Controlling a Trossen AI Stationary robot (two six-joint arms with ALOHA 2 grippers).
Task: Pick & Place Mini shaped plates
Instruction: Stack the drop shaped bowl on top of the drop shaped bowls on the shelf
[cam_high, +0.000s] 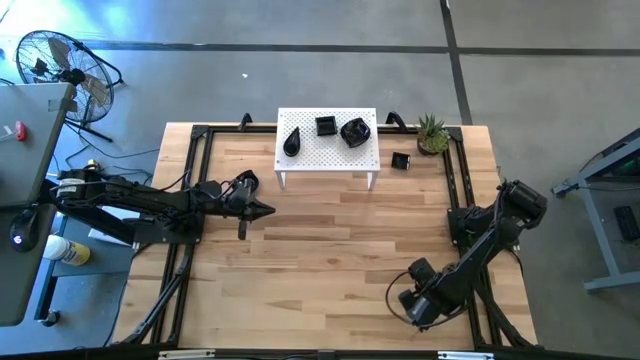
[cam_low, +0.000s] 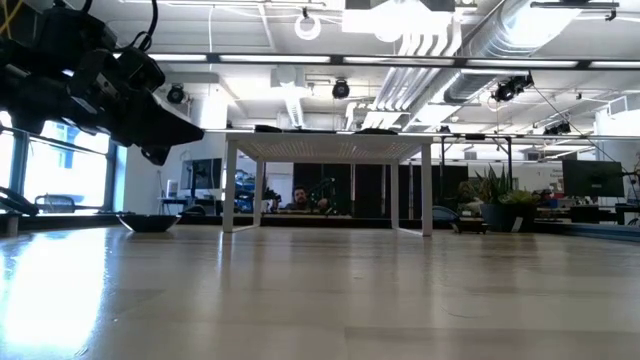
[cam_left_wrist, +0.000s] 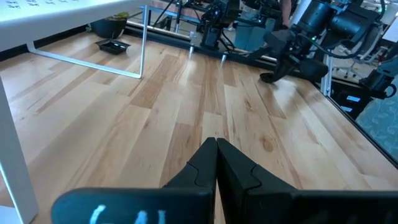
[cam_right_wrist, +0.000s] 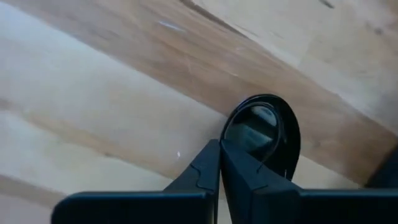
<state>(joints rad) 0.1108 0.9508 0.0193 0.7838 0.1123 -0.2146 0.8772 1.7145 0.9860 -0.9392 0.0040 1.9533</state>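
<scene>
Looking down from above, I cannot see the right gripper (cam_high: 413, 303) tips, since the arm itself covers them near the table's (cam_high: 330, 260) front right corner. Its wrist camera shows the fingers pressed together on the rim of a round glossy plate (cam_right_wrist: 264, 134), which lies on the wood just beyond the fingertips (part of the plate is hidden by them). I count three black plates on the white stand (cam_high: 328, 142) and one square plate (cam_high: 400, 161) beside the potted plant (cam_high: 432, 133). My left gripper (cam_high: 262, 209) hovers closed and empty.
</scene>
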